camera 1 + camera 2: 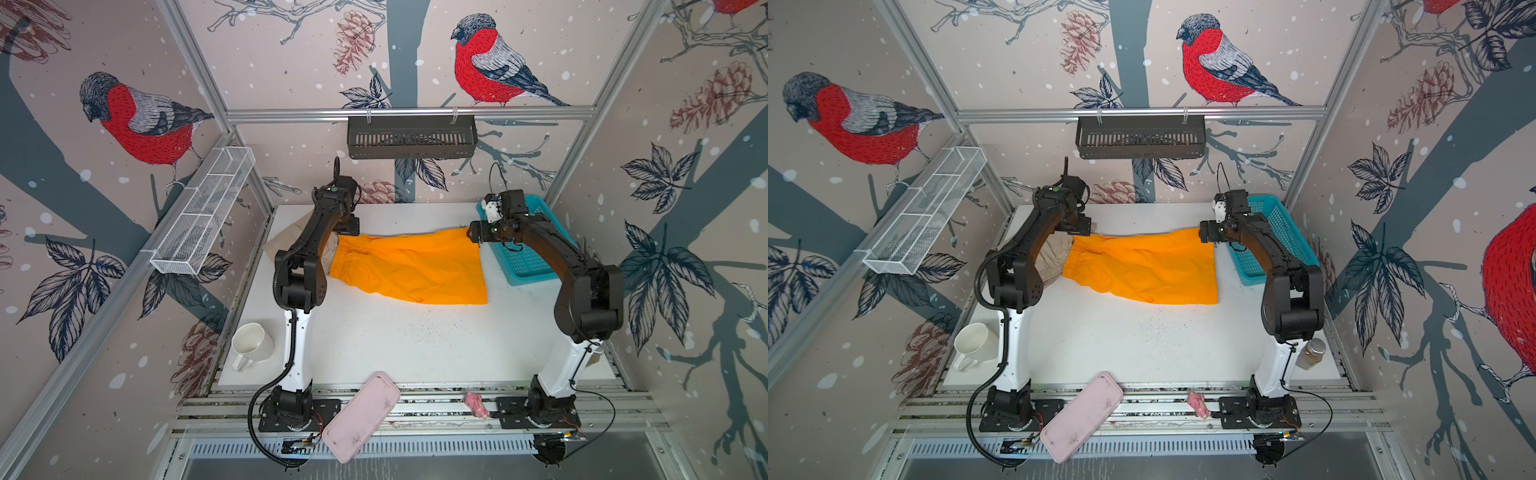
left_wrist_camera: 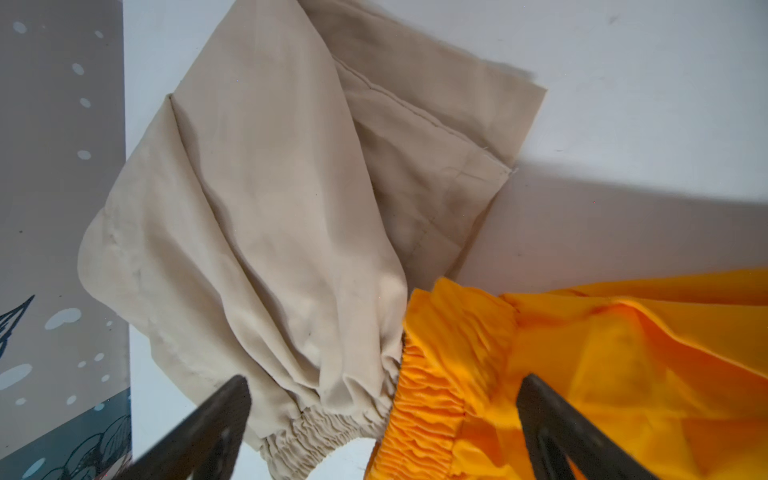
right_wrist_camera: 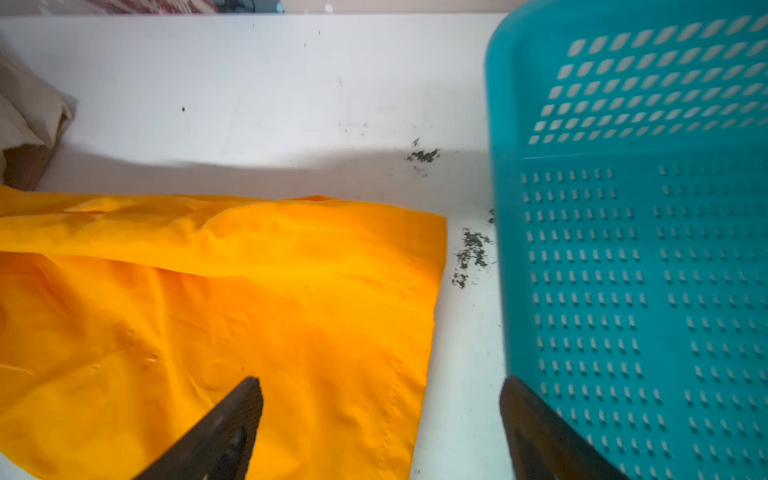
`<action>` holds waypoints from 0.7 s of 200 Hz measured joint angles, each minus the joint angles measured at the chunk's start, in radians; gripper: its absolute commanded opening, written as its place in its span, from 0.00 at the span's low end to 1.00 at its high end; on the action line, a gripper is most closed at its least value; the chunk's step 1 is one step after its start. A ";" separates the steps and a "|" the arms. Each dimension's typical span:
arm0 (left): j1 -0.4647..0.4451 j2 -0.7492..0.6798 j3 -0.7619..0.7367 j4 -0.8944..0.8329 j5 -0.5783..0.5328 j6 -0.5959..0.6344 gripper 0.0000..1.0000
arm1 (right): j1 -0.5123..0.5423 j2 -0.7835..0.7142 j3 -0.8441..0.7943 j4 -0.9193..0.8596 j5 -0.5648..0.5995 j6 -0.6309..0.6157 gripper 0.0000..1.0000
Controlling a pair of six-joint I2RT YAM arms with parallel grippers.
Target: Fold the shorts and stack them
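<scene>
1. Both end effectors stand wide open and hold nothing. The left end effector (image 2: 384, 381) hovers with its fingers either side of the spot where two waistbands meet. The right end effector (image 3: 381, 383) straddles the hem edge of the orange shorts (image 1: 411, 266).
2. The orange shorts lie flat on the far half of the table (image 1: 374, 345). Their gathered waistband is at the left and their leg hem at the right, just beside the teal basket (image 3: 623, 104) but not touching it.
3. The beige shorts (image 2: 257, 232) lie bunched at the far left of the table, partly under the left arm. Their waistband touches the orange one.
4. The relation that matters is that the long axis of the orange shorts runs left to right, from one end effector to the other. The left arm is nearer the waistband and the right arm nearer the hem.
5. We judge that the next move is either a fold along that axis, hem toward waistband, or a lift onto the beige pair. Either way, each arm would take the end below it.
</scene>
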 measured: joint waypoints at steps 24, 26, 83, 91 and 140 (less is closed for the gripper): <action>0.042 -0.178 -0.198 0.111 0.124 -0.004 0.99 | 0.028 -0.151 -0.120 0.043 0.024 0.049 0.94; 0.047 -0.195 -0.219 0.125 0.133 -0.007 0.99 | 0.036 -0.165 -0.134 0.047 0.029 0.049 0.94; 0.101 -0.507 -0.622 0.383 0.296 -0.077 0.99 | 0.438 -0.202 -0.362 0.164 0.031 0.072 0.94; 0.101 -0.547 -0.672 0.417 0.318 -0.086 0.99 | 0.480 -0.153 -0.347 0.182 0.035 0.072 0.94; 0.103 -0.753 -0.905 0.571 0.368 -0.117 0.99 | 0.604 0.091 -0.243 0.266 0.014 0.063 0.76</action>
